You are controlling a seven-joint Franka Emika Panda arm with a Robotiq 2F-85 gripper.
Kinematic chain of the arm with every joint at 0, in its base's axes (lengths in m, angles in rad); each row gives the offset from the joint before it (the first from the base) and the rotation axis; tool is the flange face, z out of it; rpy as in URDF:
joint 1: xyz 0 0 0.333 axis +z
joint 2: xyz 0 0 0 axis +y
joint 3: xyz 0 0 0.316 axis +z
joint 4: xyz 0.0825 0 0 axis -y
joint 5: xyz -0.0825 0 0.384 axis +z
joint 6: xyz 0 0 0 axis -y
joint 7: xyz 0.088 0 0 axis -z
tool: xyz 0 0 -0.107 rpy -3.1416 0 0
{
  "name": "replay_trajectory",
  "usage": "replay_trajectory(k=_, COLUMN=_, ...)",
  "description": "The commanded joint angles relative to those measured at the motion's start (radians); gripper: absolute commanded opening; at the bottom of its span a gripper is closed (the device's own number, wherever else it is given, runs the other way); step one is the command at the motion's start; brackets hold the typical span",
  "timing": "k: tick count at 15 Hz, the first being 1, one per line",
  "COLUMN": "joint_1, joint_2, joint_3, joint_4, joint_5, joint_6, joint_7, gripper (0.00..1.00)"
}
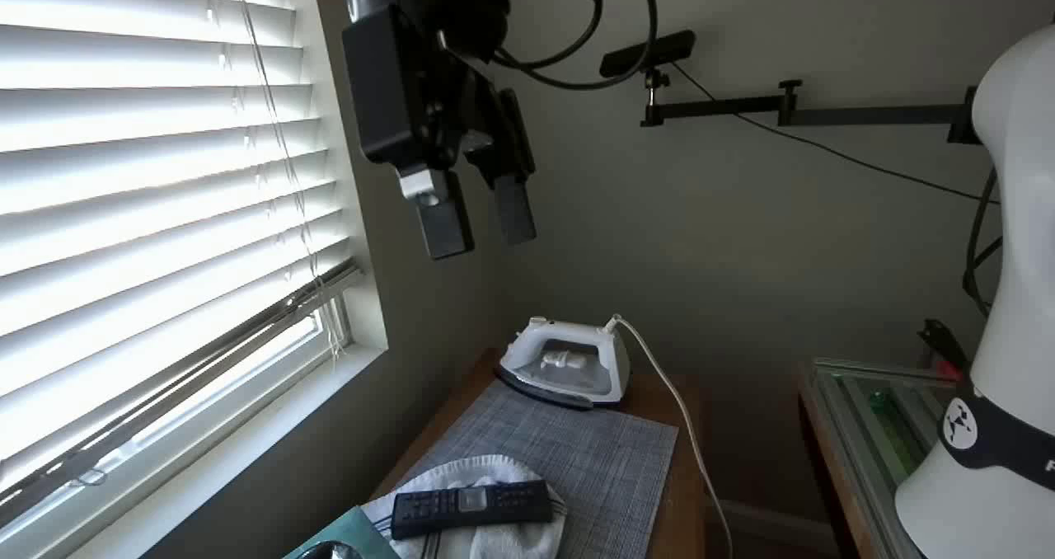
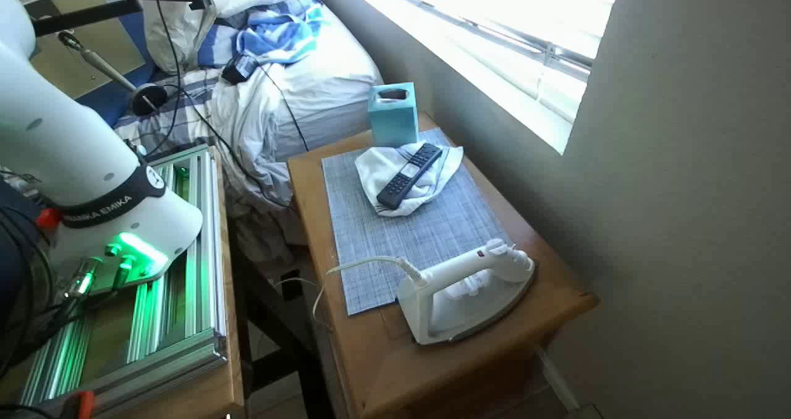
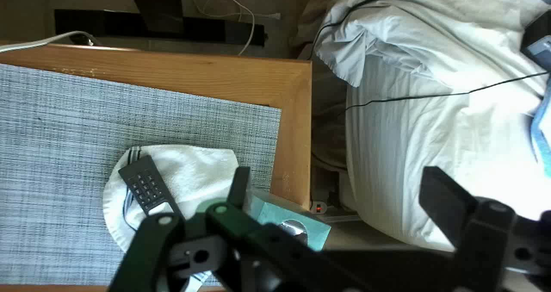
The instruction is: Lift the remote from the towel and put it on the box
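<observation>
We see the gripper [image 1: 485, 237] hanging high above the wooden table [image 1: 682, 509] in an exterior view, its fingers pointing down. The jaws are released: they stand widely parted, and the wrist view shows us the same broad gap. Below them, and well apart from both fingertips, lies the black remote [image 2: 408, 177] — on top of the white towel [image 2: 374, 169], slanting from near left to far right in an exterior view.

At the far end of the table in an exterior view we see the teal box [image 2: 395, 125] standing upright, just beyond the towel; we cannot tell whether the two touch. An oval opening shows in its top. The towel rests crumpled on a grey placemat [image 2: 371, 233], and at the near end a white iron [image 2: 473, 304] sits flat on its soleplate, its cord [image 2: 371, 259] trailing off to the left.

In the wrist view we find the remote outside the gap, to the left of the left-hand finger; its keypad end shows, while the rest runs out of sight behind the gripper. The visible part of the box does appear between the fingers — nearer the left-hand one, and well below them both.
</observation>
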Motion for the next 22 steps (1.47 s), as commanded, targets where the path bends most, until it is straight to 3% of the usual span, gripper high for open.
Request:
replay_trajectory(k=1, joint_1=-0.018, joint_2=0.000, joint_3=0.016, joint_4=0.001, joint_5=0.004, joint_6=-0.003, joint_7=-0.004, gripper=1.00)
replay_trajectory(k=11, joint_1=-0.030, joint_2=0.013, joint_3=0.006, joint_4=0.003, joint_5=-0.020, joint_6=0.028, joint_7=-0.044, gripper=1.00)
replay_trajectory(k=13, joint_1=-0.059, joint_2=0.052, joint_3=-0.009, joint_4=0.005, joint_5=-0.074, joint_6=0.068, joint_7=-0.075, gripper=1.00)
replay_trajectory(k=18, joint_1=-0.152, joint_2=0.184, joint_3=-0.029, joint_4=-0.015, joint_5=-0.274, joint_6=0.252, joint_7=0.002, gripper=1.00)
replay_trajectory(k=22, joint_1=-0.191, joint_2=0.310, joint_3=-0.056, joint_4=-0.034, joint_5=-0.338, joint_6=0.386, joint_7=0.096, gripper=1.00)
